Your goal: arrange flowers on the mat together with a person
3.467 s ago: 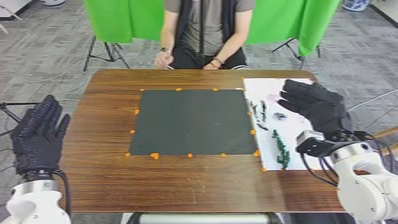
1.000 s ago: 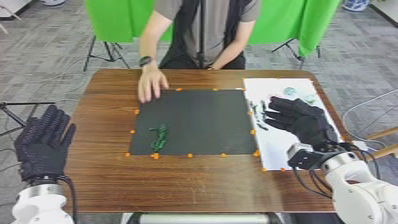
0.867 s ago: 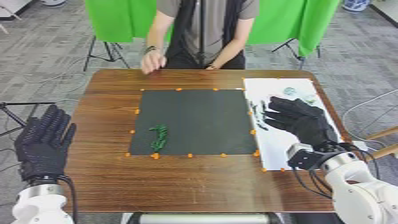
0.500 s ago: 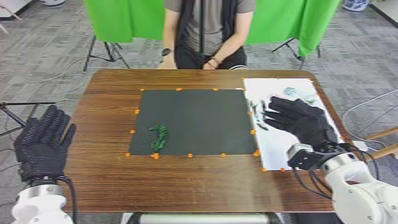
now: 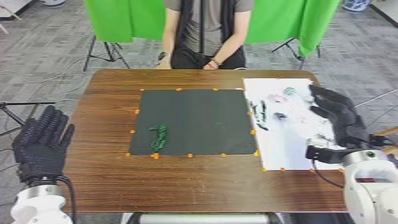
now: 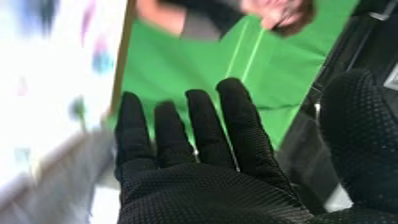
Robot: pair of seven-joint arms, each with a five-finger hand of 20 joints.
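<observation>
Right hand [image 5: 340, 113]: open, fingers straight, thumb well out, nothing held; it's over the counter's [image 5: 195, 187] right edge. Beside it, along that edge, the white sheet [image 5: 282, 137] carries the loose stock: dark stems [image 5: 259, 114] by its left edge, pink flower [image 5: 278, 98] and teal flower [image 5: 290, 91] toward its far edge. Green sprig [image 5: 159, 138] is down on the mat [image 5: 197, 112], near-left corner. Left hand [image 5: 40, 147] open and empty at the counter's left edge.

Risks: stems lie flat and close, so a wide pinch could grab two or shove one off the sheet. Low wrist could drag flowers. Sloppy release could knock the sprig.
</observation>
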